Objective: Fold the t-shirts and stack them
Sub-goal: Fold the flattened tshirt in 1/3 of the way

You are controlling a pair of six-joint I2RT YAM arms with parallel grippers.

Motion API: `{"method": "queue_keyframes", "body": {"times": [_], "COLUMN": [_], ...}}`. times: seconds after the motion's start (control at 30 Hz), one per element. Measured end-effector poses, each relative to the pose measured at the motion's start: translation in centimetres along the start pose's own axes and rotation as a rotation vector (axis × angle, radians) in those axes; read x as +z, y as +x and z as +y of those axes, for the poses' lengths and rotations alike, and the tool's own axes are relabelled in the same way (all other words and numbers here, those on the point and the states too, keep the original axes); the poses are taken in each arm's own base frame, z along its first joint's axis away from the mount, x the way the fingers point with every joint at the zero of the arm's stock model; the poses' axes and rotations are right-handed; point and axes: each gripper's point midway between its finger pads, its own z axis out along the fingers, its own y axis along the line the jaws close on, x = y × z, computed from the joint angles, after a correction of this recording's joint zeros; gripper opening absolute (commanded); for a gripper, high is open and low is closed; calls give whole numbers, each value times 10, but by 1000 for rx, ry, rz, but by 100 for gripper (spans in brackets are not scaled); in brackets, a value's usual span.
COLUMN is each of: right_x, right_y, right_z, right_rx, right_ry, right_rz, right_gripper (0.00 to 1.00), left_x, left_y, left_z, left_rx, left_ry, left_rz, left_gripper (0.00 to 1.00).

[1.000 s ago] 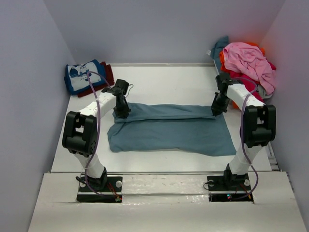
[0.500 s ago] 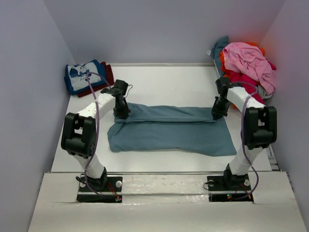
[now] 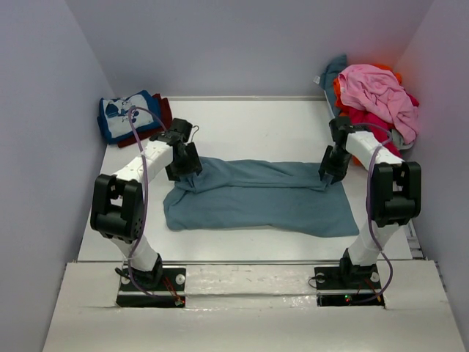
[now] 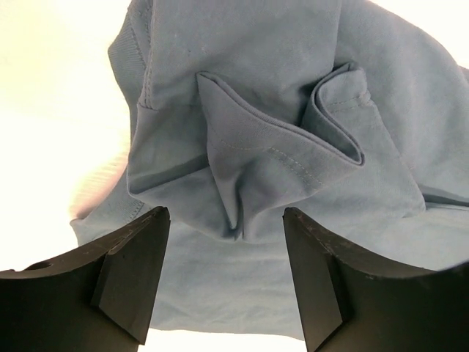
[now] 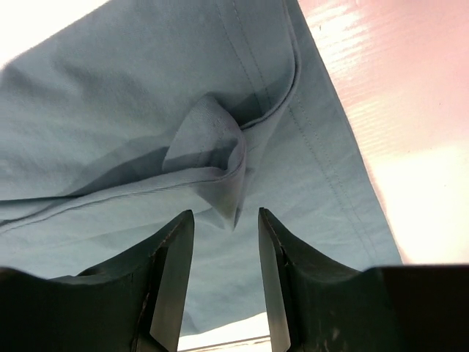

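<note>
A plain slate-blue t-shirt [image 3: 256,196] lies spread across the middle of the table, its far edge folded over toward me. My left gripper [image 3: 186,164] hovers open over the shirt's far left corner; the pinched-up cloth [image 4: 242,183] sits free just beyond its fingertips [image 4: 226,220]. Over the far right corner my right gripper [image 3: 329,171] stands open too, a peaked fold [image 5: 212,158] loose ahead of its fingertips [image 5: 226,220]. A folded blue tee with white print [image 3: 124,115] rests on a dark red one [image 3: 163,111] at the far left.
A heap of unfolded tees in pink [image 3: 377,92], red [image 3: 374,121], orange [image 3: 338,92] and teal [image 3: 334,71] is piled in the far right corner. Grey walls close in on three sides. The white table [image 3: 256,128] shows bare beyond the slate-blue shirt.
Both grippers have opened and let go of the shirt's folded far edge, which now lies on the shirt. Each still hovers just over the cloth.
</note>
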Motion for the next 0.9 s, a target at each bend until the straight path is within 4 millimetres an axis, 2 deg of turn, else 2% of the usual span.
{"method": "queue_keyframes", "body": {"times": [0.13, 0.27, 0.47, 0.6, 0.77, 0.9], "right_x": [-6, -12, -7, -3, -1, 2], "right_y": [-11, -36, -57, -57, -56, -54], "right_z": [5, 17, 25, 25, 25, 25], "right_rx": [3, 8, 9, 7, 0, -2], "right_ry": [-12, -36, -30, -20, -17, -17], "right_rz": [-24, -72, -92, -83, -75, -64], "right_gripper": [46, 46, 46, 46, 35, 34], "left_x": [-4, -2, 10, 21, 36, 42], "left_y": [-18, -46, -79, -84, -74, -64], "left_z": [-9, -26, -46, -51, -54, -58], "left_rx": [10, 17, 35, 47, 74, 101], "left_ry": [9, 27, 39, 37, 29, 27], "left_rz": [-28, -67, -99, -91, -48, -22], "left_gripper": [73, 72, 71, 71, 70, 71]}}
